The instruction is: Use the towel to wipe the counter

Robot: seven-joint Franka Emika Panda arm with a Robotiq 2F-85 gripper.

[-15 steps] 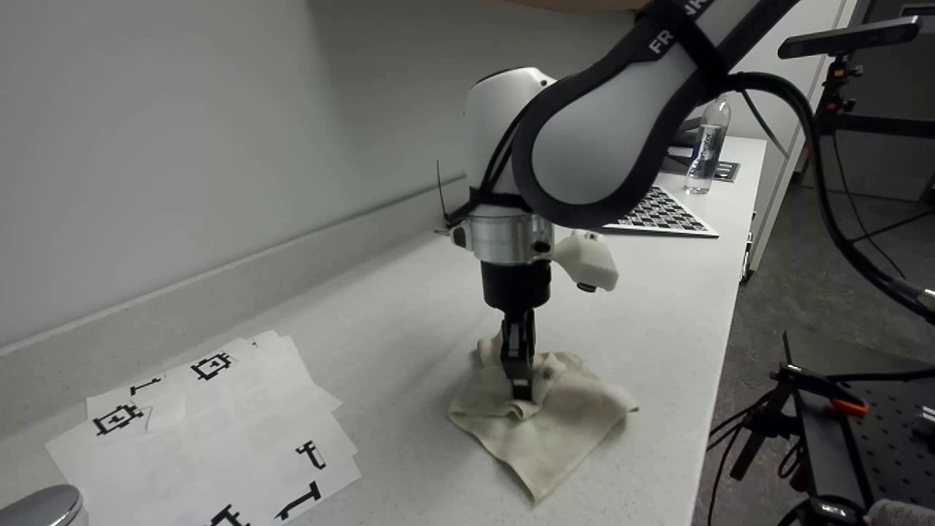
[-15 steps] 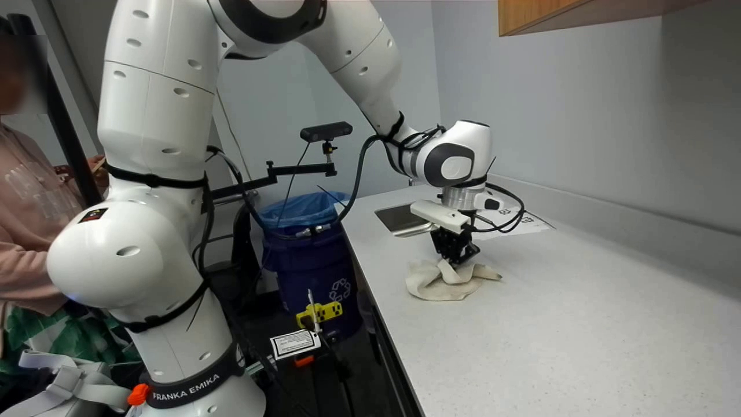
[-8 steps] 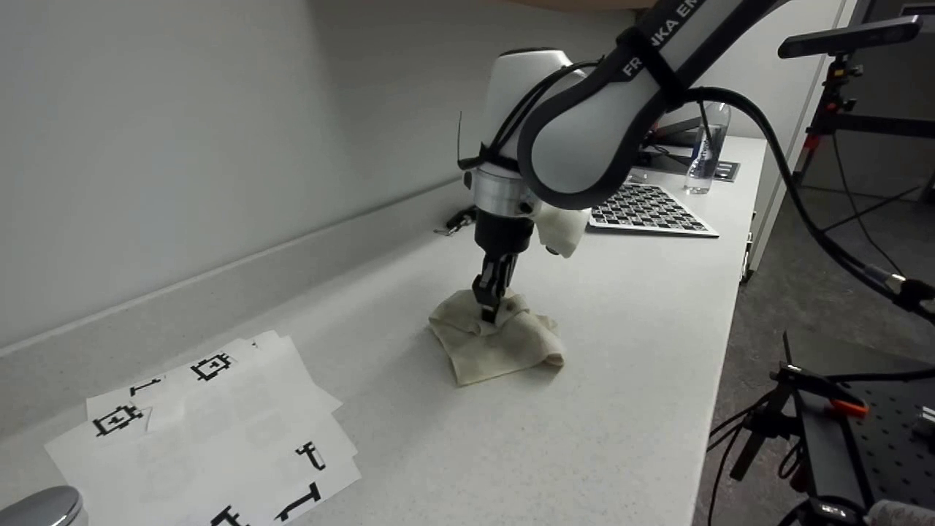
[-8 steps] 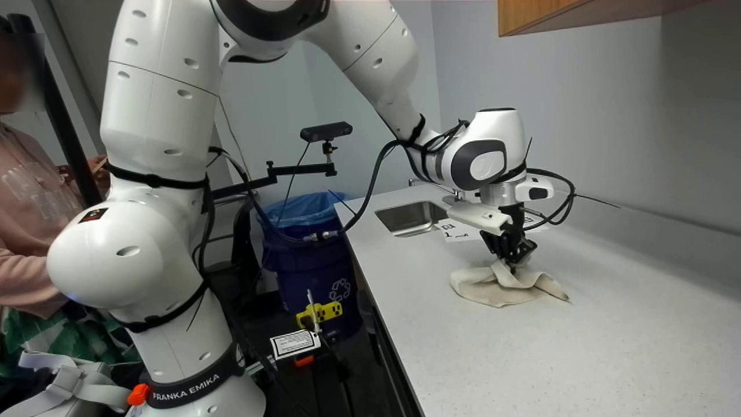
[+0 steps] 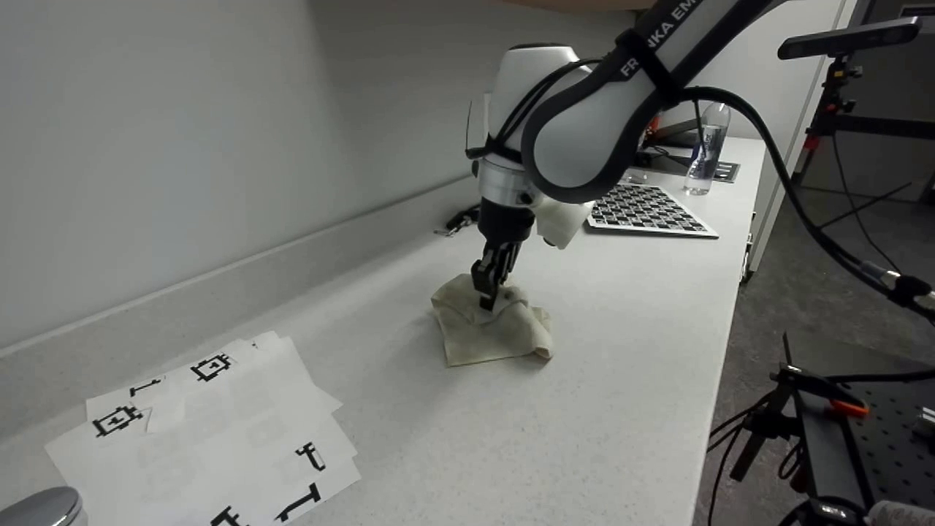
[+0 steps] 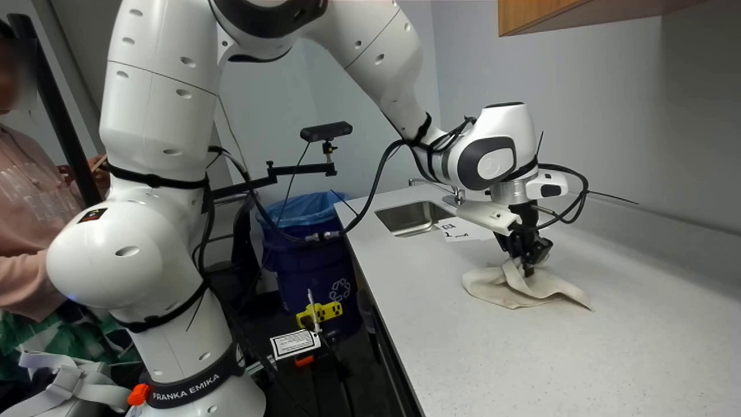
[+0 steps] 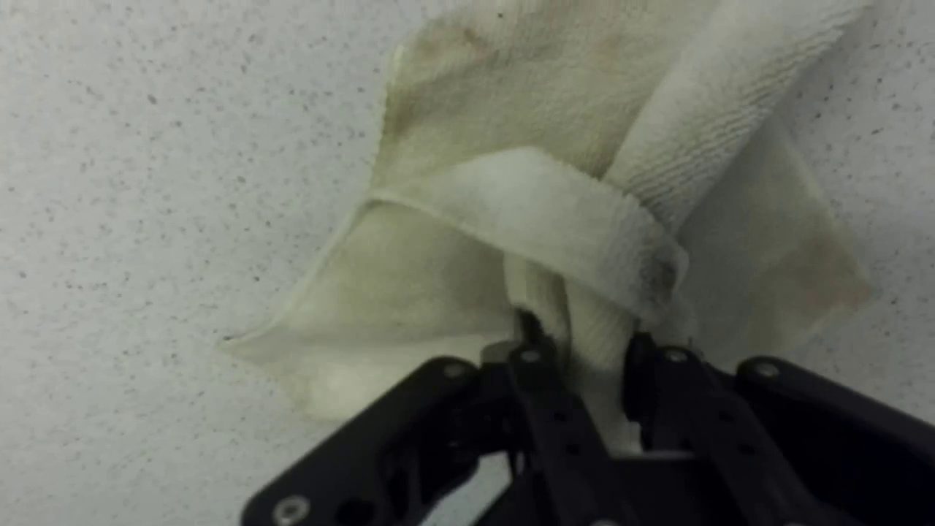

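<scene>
Shifted along your speckled white counter (image 6: pixel 556 359) since a second ago, your Franka arm (image 6: pixel 376 63), farther from the steel sink (image 6: pixel 408 219), creased beige towel (image 5: pixel 493 336) with it, lying on the counter, its bunched fold between the opening jaws of your Robotiq gripper (image 7: pixel 584 346)

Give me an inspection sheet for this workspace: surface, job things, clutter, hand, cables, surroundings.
Surface: pale, speckled counter.
Job things: cream towel, rumpled on the counter, with brownish staining in the wrist view.
Clutter: overlapping paper sheets with black markings, a checkered board and a standing plastic bottle, all on the counter.
Hand: opening around a fold of the towel.
Cables: black cables in a loose loop above the counter; no contact with the towel seen.
Surroundings: steel sink set into the counter; recycling bin beside the counter; person in a pink top at the edge of an exterior view.
</scene>
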